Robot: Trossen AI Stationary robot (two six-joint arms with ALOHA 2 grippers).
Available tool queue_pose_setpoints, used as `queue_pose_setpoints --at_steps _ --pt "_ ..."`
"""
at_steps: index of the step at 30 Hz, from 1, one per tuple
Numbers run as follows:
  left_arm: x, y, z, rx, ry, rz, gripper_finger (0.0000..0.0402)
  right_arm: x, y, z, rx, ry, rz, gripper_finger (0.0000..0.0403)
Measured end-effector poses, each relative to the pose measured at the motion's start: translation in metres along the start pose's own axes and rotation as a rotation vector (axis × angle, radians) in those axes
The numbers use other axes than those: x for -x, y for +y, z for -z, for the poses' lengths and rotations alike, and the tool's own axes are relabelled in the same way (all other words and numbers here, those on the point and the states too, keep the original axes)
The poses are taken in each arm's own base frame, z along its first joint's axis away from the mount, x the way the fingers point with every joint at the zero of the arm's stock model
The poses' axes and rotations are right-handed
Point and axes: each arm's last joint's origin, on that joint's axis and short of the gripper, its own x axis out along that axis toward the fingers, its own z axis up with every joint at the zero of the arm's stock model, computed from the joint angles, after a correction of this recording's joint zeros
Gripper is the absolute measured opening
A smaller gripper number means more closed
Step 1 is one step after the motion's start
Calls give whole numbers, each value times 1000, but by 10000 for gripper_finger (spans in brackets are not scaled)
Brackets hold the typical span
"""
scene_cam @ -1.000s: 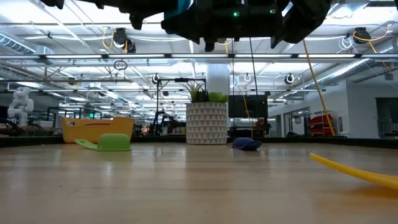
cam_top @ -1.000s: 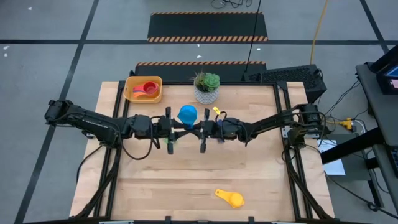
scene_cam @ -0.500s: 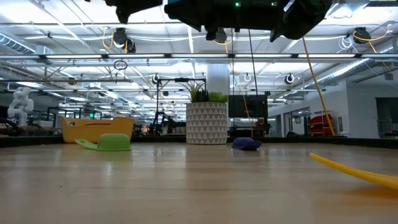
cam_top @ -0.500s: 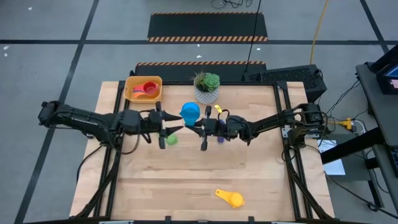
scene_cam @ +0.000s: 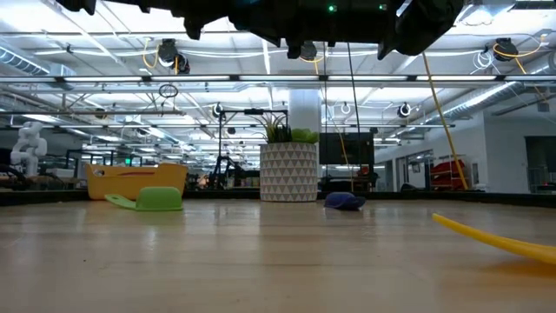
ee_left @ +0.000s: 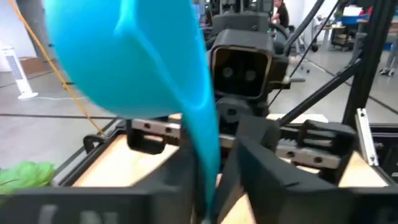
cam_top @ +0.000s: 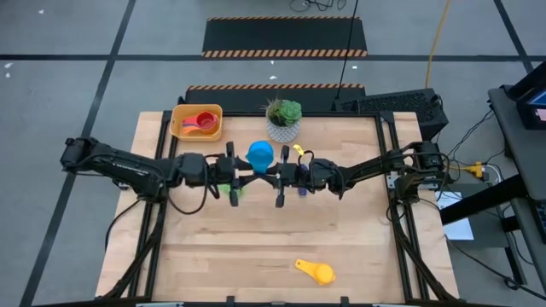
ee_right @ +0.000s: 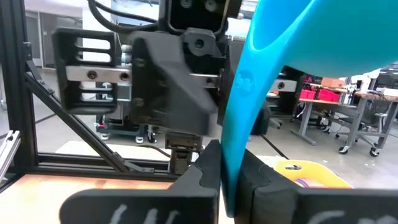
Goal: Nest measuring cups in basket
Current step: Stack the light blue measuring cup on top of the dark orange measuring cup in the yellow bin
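High view showed both hands meeting mid-frame at the light blue cup (cam_top: 258, 155); basket (cam_top: 180, 127) upper left. Right wrist view: right hand (ee_right: 229, 168) clenched on its handle. Left wrist view: left hand (ee_left: 208, 174) around the handle, grip unclear. No writing legible.

A light blue cup (cam_top: 258, 155) hangs mid-air above the surface, red cups (cam_top: 199, 123) sit in the yellow basket (cam_top: 179, 128), and a yellow cup (cam_top: 316, 271) lies near the front edge.
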Motion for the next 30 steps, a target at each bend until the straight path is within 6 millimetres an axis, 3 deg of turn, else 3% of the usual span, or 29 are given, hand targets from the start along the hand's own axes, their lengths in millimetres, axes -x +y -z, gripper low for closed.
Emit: queue_pose_setpoints --at_steps 3,5,9,12,19,25,30 --pt "0 2 1 -3 7 17 32 0 1 0 5 -1 -21 1" --pt "-1 2 1 2 10 43 14 0 1 1 16 10 -32 9" --pt "5 3 -1 18 22 82 10 0 1 6 26 62 -17 36" --pt "17 8 -6 14 54 78 7 3 -1 8 56 197 51 62" --pt "55 25 -7 63 233 130 6 7 -5 -13 215 555 178 106" --pt "57 32 11 115 418 203 6 8 20 -26 492 529 95 114" --pt "46 33 35 155 599 203 12 10 41 -44 615 425 238 112"
